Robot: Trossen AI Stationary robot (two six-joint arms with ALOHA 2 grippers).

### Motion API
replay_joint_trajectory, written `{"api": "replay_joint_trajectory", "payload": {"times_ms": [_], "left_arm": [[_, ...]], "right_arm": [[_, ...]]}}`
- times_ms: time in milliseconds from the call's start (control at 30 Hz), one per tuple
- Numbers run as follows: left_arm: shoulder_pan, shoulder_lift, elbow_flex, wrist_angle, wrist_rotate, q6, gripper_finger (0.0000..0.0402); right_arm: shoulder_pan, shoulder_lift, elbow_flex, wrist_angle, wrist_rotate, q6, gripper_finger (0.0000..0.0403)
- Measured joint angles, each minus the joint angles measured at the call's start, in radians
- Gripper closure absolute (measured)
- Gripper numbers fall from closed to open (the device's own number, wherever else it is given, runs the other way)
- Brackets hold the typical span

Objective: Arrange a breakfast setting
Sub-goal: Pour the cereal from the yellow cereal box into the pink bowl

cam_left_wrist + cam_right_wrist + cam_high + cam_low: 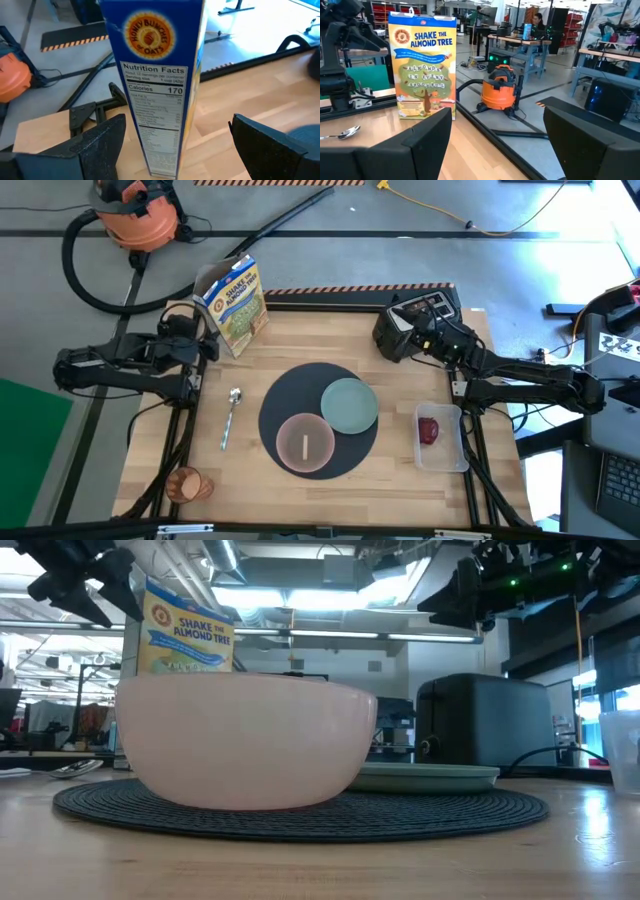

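Observation:
The round dark-grey mat [290,395] lies mid-table. On it stand the pink bowl [304,442] at the near side and the pale green plate [349,405] at the right. The metal spoon [231,415] lies left of the mat. The orange cup [190,484] stands at the near left corner. The red apple [429,429] lies in a clear tub. The toast slice is out of view. My left gripper [207,345] is open, short of a cereal box [160,85] and touching nothing. My right gripper [395,335] is open and empty above the black toaster [425,310].
The cereal box [235,305] stands upright at the far left of the table. The clear tub [440,442] sits near the right edge. The black toaster [480,720] stands at the far right corner. An orange vacuum [135,215] and its hose lie on the floor beyond the table.

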Motion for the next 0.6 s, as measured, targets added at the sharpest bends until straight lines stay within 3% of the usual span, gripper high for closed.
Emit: {"api": "replay_joint_trajectory", "payload": {"times_ms": [600], "left_arm": [[0.003, 0.001, -0.214, 0.115, -0.045, -0.085, 0.0053]], "right_arm": [[0.000, 0.000, 0.000, -0.023, -0.011, -0.001, 0.0100]]}}
